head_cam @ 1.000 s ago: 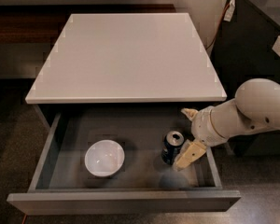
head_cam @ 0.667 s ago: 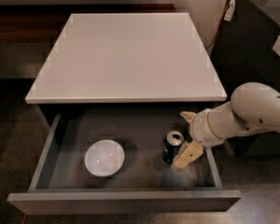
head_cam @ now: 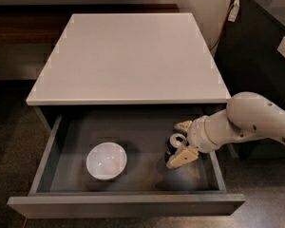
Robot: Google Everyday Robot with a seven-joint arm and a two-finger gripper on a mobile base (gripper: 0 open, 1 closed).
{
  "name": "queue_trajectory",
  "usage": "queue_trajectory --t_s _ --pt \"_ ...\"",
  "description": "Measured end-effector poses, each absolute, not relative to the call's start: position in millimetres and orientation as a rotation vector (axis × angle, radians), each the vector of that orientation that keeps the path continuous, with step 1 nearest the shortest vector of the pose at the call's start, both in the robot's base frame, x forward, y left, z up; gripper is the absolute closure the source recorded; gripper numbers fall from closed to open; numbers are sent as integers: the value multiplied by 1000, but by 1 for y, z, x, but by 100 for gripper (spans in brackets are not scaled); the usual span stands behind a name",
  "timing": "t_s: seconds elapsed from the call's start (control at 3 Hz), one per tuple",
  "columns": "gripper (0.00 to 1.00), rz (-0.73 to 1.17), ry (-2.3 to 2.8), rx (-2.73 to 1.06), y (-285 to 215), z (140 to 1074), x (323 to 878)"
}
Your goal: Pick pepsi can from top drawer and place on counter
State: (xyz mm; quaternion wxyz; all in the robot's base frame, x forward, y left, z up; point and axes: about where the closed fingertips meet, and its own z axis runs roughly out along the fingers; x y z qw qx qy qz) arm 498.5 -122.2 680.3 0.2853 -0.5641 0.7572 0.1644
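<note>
The top drawer (head_cam: pixel 46 156) is pulled out, its dark grey inside showing. The pepsi can (head_cam: pixel 175 145), dark blue with a silvery top, stands upright at the drawer's right side. My gripper (head_cam: pixel 176 144) reaches in from the right on a white arm. Its two tan fingers (head_cam: pixel 182 158) stand either side of the can with gaps showing, so it is open around the can. The counter (head_cam: pixel 128 56) is the white slab above the drawer.
A white round bowl (head_cam: pixel 107 161) sits in the drawer, left of the can. A dark cabinet (head_cam: pixel 261 46) with a cable stands to the right of the counter. The drawer's right wall (head_cam: pixel 217 170) is close under my arm.
My gripper has moved a little left, so its fingers now stand around the can instead of just beside it. The can and bowl have not moved.
</note>
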Motion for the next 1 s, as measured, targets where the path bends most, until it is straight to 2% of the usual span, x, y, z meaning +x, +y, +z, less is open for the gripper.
queue_trajectory --t_s 1.0 --pt "91 423 1940 -1554 -102 711 494"
